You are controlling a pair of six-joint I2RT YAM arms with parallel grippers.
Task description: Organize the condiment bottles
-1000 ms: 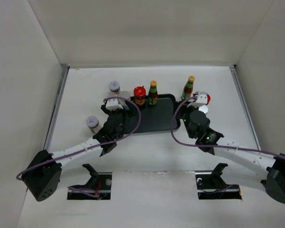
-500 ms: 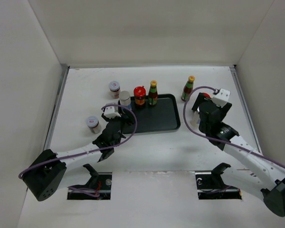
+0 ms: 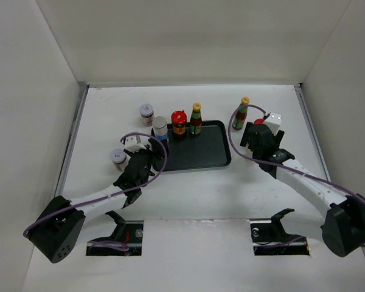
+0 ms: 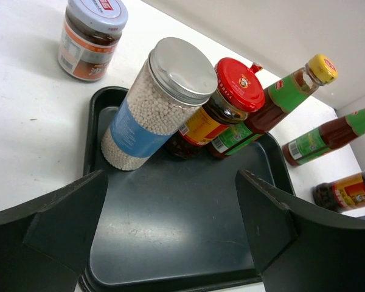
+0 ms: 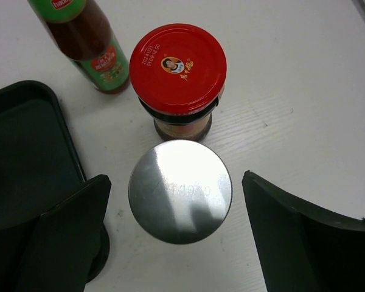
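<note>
Right gripper (image 5: pixel 173 210) hangs with jaws spread either side of a silver-capped shaker (image 5: pixel 180 191) on the table, not gripping it. Just beyond stand a red-lidded jar (image 5: pixel 177 67) and a yellow-capped sauce bottle (image 5: pixel 85 36). Left gripper (image 4: pixel 170 207), spread and empty, faces the black tray (image 4: pixel 170 237), which holds three bottles in a row. Both white-lidded jars (image 3: pixel 146 113) sit off it, so I judge five are left to place.

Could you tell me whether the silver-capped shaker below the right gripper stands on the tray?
No, the shaker stands on bare table beside the tray.
</note>
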